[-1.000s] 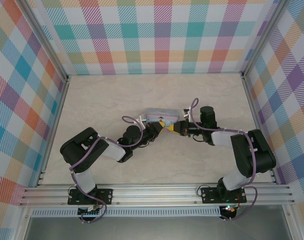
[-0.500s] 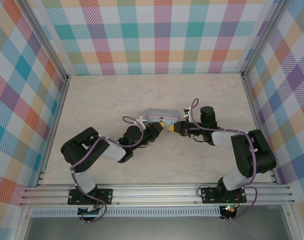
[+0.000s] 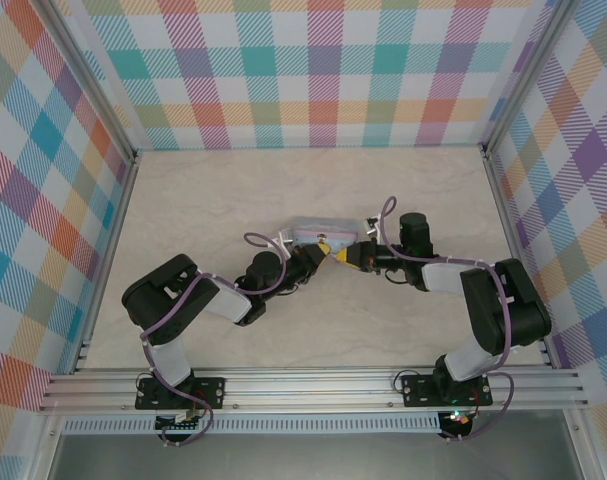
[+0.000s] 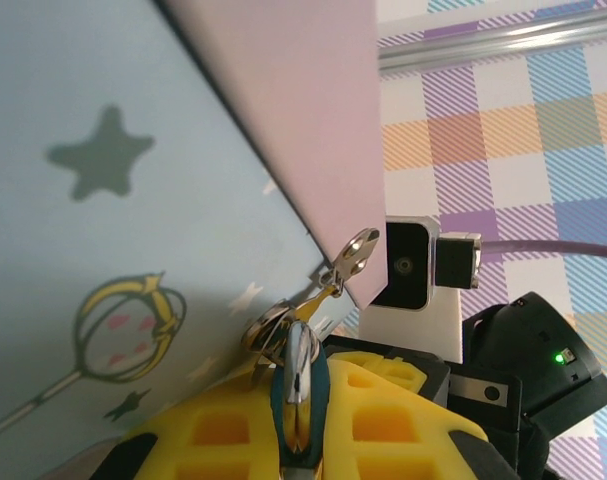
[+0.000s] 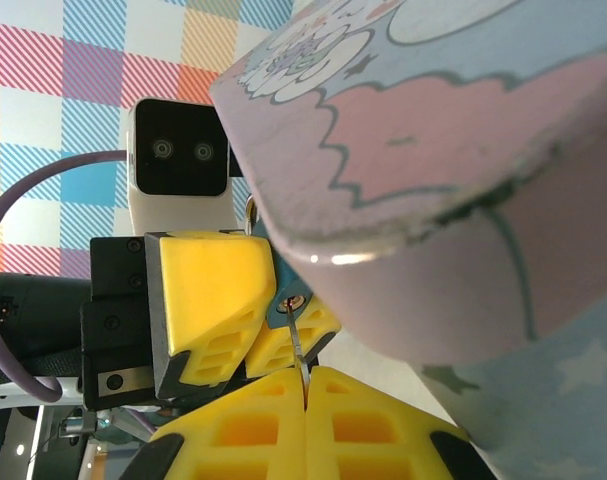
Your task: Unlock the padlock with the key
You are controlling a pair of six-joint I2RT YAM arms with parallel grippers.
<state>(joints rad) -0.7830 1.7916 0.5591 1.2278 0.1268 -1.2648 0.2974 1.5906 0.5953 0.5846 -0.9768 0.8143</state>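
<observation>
Left wrist view, bottom centre: my left gripper is clamped on the padlock, a dark bluish body with a silvery shackle, right at the latch of the blue tin. My right gripper is pinched shut on the thin key, whose tip is up at the padlock. Nothing has shifted since a second ago. One padlock, one key, one tin.

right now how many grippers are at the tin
2: the left gripper holds the padlock at the tin's near edge; the right gripper pinches the key beside it.
</observation>
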